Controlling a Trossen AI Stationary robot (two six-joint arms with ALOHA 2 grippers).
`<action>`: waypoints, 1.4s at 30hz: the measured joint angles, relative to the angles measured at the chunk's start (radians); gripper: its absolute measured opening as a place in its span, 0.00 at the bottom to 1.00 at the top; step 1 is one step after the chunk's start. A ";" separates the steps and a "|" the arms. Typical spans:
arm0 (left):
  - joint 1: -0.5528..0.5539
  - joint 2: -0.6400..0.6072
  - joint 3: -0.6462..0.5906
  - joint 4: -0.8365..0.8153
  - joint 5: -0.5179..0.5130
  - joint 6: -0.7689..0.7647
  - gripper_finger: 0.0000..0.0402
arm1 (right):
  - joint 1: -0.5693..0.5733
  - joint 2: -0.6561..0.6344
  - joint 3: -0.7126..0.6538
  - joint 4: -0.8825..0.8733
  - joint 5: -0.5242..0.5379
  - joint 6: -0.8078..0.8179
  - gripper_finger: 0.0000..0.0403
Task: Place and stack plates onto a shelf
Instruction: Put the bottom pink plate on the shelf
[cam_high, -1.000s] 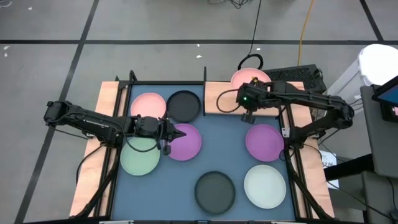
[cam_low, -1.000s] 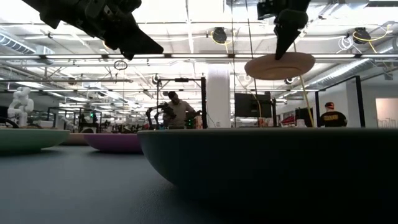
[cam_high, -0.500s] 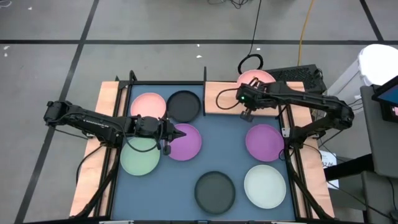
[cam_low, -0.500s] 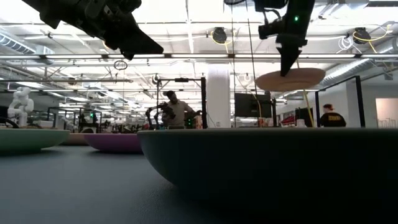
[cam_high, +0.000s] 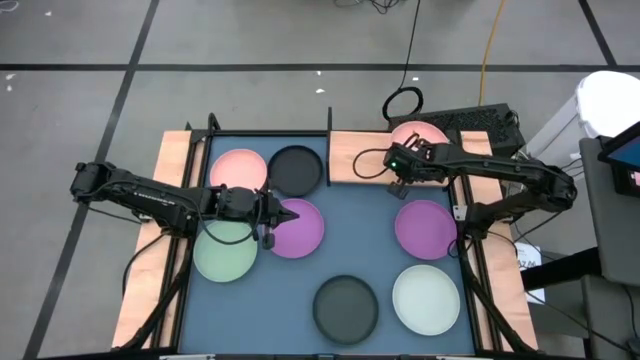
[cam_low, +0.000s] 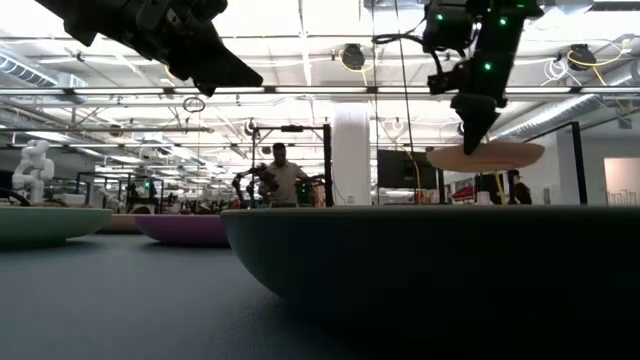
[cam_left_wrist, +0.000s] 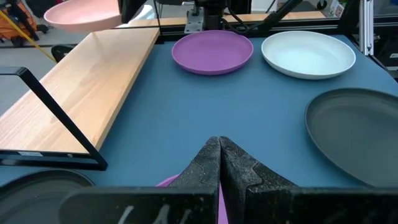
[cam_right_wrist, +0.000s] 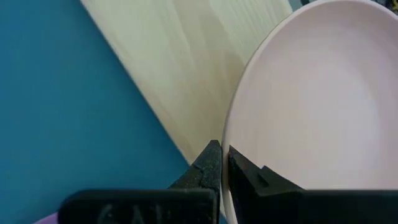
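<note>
Right hand (cam_high: 399, 187): fingers clamped on the rim of a pink plate (cam_high: 420, 135), held aloft over the wooden shelf (cam_high: 358, 158) at the counter's 1 o'clock edge. Left hand (cam_high: 270, 238): fingers together, empty, above a purple plate (cam_high: 300, 228) at 9 o'clock. Seven plates lie on the blue mat (cam_high: 350, 230).

Bright ceiling lights (cam_low: 330, 20) are shining evenly from above, leaving soft, faint shadows on the tabletop (cam_high: 360, 250). From table height, both arms are showing as dark silhouettes against the glare. The nearest black plate (cam_low: 430, 260) is looming large, dark and blurred.
</note>
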 joint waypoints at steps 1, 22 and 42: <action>0.000 0.000 0.000 0.000 0.000 0.000 0.00 | -0.002 -0.009 -0.016 0.013 0.000 0.004 0.00; 0.000 0.000 0.000 0.029 0.000 0.000 0.00 | -0.020 -0.082 -0.239 0.169 -0.002 0.015 0.00; 0.000 0.000 0.000 0.028 0.000 0.000 0.00 | -0.046 -0.081 -0.294 0.240 -0.003 0.004 0.00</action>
